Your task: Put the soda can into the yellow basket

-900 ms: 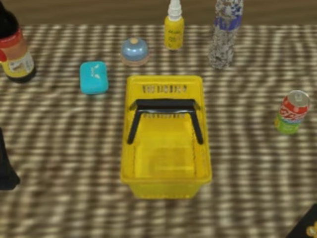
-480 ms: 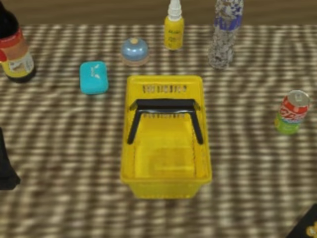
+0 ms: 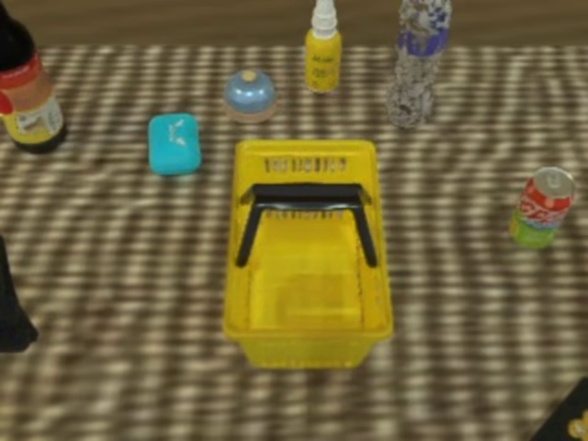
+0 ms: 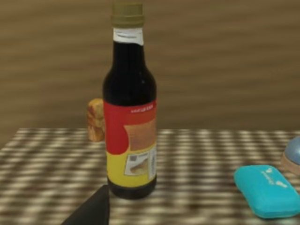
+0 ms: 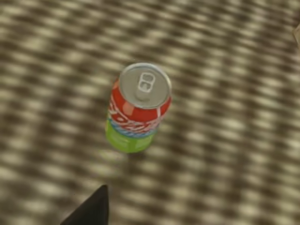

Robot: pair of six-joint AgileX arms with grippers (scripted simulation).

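One soda can stands upright on the woven-patterned table

This looks like a pretend shop set up on a table with a striped woven cloth. A yellow basket for shopping sits in the middle, with a dark sauce bottle and a soda can around it

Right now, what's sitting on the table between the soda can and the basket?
Nothing. In the top view, the stretch between the can and the basket is bare woven tabletop; the can stands upright well off to the basket's right.
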